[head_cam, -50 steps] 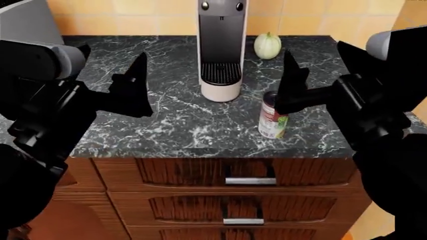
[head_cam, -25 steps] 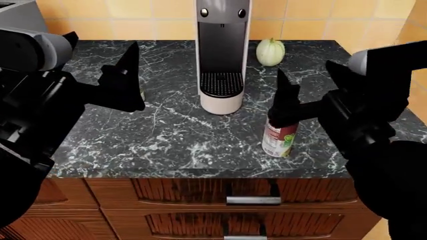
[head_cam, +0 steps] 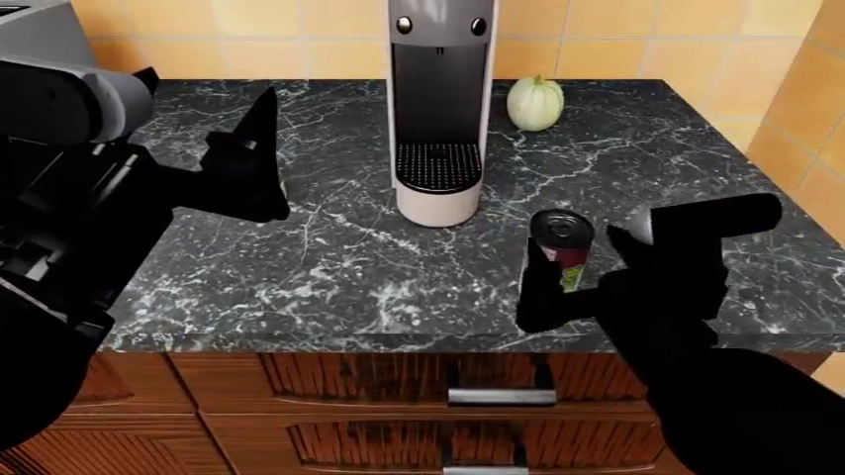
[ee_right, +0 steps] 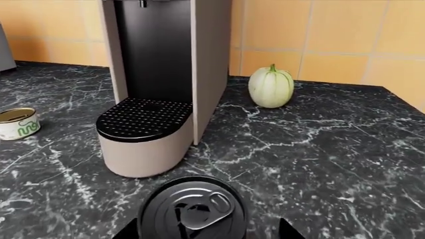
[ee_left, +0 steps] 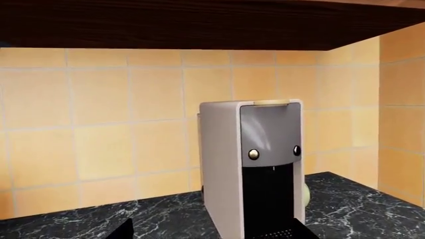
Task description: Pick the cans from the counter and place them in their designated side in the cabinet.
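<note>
The tall can [head_cam: 563, 247], dark lid with a pull tab and a red-and-green label, stands upright near the front right of the black marble counter [head_cam: 330, 267]. My right gripper [head_cam: 560, 289] is open and low, one finger on each side of it. In the right wrist view the can's lid [ee_right: 192, 211] lies between the two fingertips [ee_right: 126, 232]. The short can [ee_right: 17, 123] with a gold lid sits left of the coffee machine; my left arm hides it in the head view. My left gripper [head_cam: 257, 158] hovers open above the counter's left part, holding nothing.
A grey coffee machine [head_cam: 438, 109] stands mid-counter at the back, with a pale green squash [head_cam: 535, 102] to its right by the tiled wall. Dark wooden drawers [head_cam: 489, 396] run below the counter. A dark wooden cabinet underside [ee_left: 199, 22] shows overhead in the left wrist view.
My right gripper has dropped and drawn toward the counter's front, from above the tall can to straddling it. The left arm has stayed in place.
</note>
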{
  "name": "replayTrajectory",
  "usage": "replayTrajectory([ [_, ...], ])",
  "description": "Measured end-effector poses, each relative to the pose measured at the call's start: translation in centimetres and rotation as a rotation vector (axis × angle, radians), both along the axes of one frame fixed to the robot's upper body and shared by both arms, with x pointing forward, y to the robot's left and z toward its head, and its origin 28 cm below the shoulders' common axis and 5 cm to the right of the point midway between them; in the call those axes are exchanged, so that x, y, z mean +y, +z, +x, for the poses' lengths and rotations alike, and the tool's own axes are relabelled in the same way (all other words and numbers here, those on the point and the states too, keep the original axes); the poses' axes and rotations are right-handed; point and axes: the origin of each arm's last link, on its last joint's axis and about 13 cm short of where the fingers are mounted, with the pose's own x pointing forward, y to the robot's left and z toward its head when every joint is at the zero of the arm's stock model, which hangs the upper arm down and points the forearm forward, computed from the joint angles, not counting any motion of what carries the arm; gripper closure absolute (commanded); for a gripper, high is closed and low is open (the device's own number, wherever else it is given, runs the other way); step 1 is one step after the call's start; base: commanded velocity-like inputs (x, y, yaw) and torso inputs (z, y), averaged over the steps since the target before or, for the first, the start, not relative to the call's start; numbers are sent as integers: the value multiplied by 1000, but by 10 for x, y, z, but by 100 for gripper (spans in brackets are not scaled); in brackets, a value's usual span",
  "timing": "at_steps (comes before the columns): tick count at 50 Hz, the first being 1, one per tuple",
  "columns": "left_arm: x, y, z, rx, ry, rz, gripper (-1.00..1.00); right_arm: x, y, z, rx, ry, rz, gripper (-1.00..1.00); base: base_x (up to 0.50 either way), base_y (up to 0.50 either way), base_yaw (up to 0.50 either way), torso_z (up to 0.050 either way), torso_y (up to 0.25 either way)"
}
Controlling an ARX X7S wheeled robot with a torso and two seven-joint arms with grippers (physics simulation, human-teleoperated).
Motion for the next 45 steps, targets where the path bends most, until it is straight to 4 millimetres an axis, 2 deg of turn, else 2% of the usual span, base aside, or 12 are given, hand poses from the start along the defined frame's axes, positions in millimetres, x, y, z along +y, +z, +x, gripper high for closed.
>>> replayTrajectory([
  [17, 0, -2, -1, 4, 4, -7, -100, 3, -17, -3, 64, 17, 1, -100, 0, 0, 0, 0, 0],
  [41, 1, -8, 1, 19, 9, -14, -100, 8, -34, 24, 110, 37, -14, -100, 0, 0, 0, 0, 0],
  [42, 1, -8, 1, 19, 9, -14, -100, 8, -34, 24, 114, 36, -16, 100, 0, 0, 0, 0, 0],
  [45, 1, -8, 2, 20, 10, -15, -100, 8, -35, 25, 120, 29, -21, 100, 0, 0, 0, 0, 0],
])
